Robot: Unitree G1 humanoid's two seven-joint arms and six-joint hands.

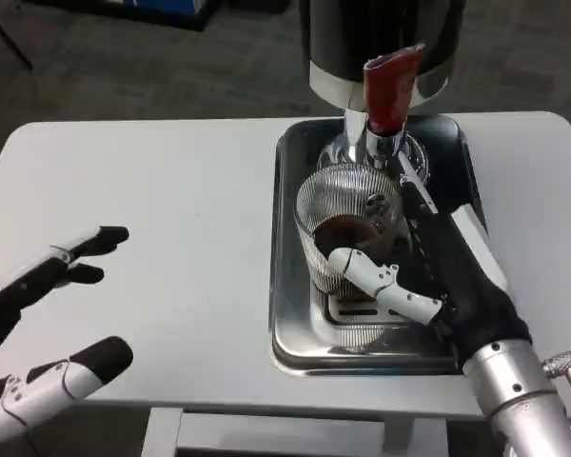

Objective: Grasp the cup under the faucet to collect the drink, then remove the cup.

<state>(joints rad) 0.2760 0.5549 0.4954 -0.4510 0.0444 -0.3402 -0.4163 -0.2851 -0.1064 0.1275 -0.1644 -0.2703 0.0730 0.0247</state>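
A clear ribbed cup stands in the metal drip tray right under the faucet, with dark drink in its bottom. My right hand wraps around the cup from the right and front, its thumb across the near wall. The dispenser's red lever hangs above the faucet. My left hand hovers over the table's near left corner, fingers spread apart and holding nothing.
The dark dispenser body rises behind the tray at the table's far edge. The white table stretches wide between my left hand and the tray. The table's front edge runs close to both forearms.
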